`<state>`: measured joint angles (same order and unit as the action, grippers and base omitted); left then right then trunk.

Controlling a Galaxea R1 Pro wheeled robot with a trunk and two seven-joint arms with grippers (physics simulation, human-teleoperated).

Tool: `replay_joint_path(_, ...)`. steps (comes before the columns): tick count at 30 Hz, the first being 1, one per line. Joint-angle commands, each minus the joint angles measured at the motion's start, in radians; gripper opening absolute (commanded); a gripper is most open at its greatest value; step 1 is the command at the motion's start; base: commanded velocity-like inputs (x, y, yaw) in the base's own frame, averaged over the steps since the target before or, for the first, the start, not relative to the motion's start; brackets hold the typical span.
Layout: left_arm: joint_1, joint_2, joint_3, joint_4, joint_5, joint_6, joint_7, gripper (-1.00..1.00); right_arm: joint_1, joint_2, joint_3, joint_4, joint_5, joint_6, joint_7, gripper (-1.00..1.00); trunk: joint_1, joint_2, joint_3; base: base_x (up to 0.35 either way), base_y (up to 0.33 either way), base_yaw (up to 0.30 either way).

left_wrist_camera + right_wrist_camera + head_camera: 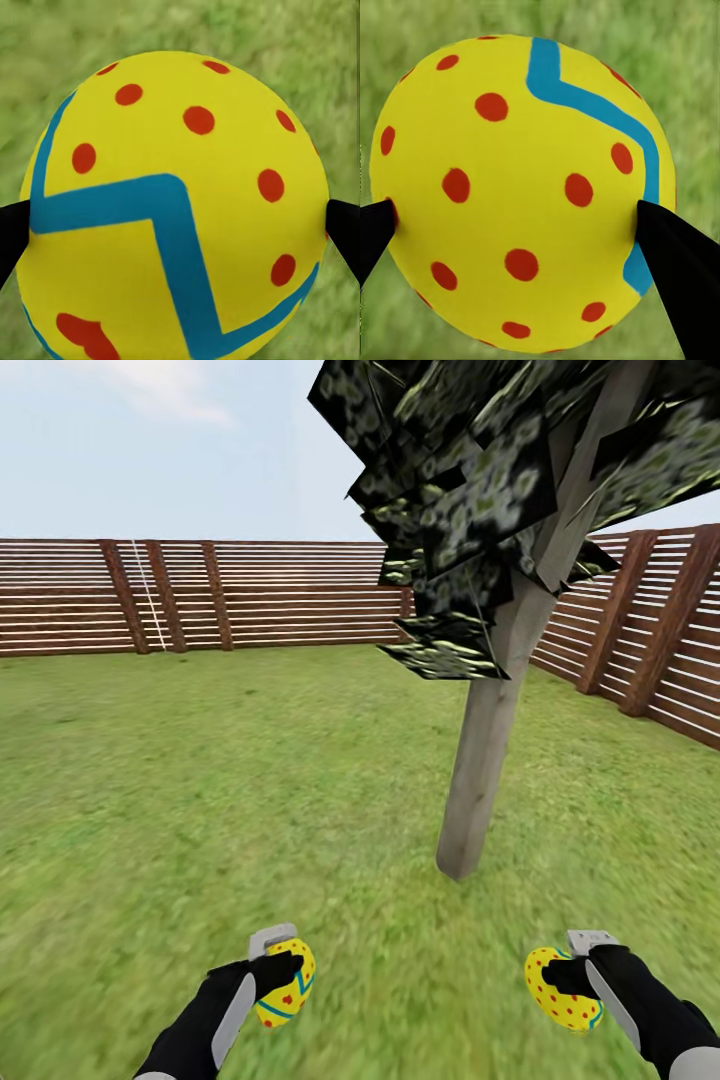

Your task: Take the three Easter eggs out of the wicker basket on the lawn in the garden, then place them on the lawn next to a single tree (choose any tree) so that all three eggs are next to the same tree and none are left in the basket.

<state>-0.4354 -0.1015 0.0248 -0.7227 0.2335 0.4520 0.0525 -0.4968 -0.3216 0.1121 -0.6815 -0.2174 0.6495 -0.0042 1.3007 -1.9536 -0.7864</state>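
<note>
— Where does the tree (487, 760) stand from the two claws?

— Ahead of both on the lawn (200, 780), its trunk foot set nearer the right gripper (572, 972) than the left gripper (283, 968). The trunk leans a little, and the fence (200, 595) runs behind it, well apart.

— And the eggs?

— Each claw pinches one. The left egg (285, 982) sits between that gripper's black fingers (11, 236), which press its flanks; the right egg (562, 990) is clamped the same way by its own fingers (675, 270). Both hang above the grass, not touching it.

— How do they look?

— Bright yellow with red spots and a blue zigzag band.

— So the next move?

— I judge it a short reach forward and down toward the trunk foot, the right arm having the shorter way.

— Basket, third egg?

— I can't say where they lie.
</note>
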Motion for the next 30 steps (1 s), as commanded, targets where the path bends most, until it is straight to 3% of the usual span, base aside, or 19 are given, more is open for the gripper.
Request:
replay_joint_path(1,0.0,-0.002,0.002,-0.001,0.01,0.005,0.006,-1.0,0.0,-0.001,0.004,-0.001,-0.005,0.004,0.0,-1.0,0.0,0.0,-0.001,0.299,-0.044,-0.178)
replay_joint_path(13,0.0,-0.016,0.001,0.028,0.01,0.004,0.004,-1.0,-0.001,0.0,0.004,-0.001,-0.005,0.004,0.0,-1.0,0.0,0.0,-0.001,0.334,-0.076,-0.277)
replay_joint_path(18,0.0,-0.023,0.001,0.053,0.012,0.002,0.003,-1.0,-0.001,0.0,0.004,-0.001,-0.005,0.004,0.0,-1.0,0.0,0.0,-0.001,0.066,-0.019,-0.046)
replay_joint_path(30,0.0,-0.015,0.007,0.043,0.013,-0.016,0.003,-1.0,0.0,0.0,0.004,-0.001,-0.005,0.004,0.0,-1.0,0.046,-0.084,-0.039,0.0,0.0,0.0)
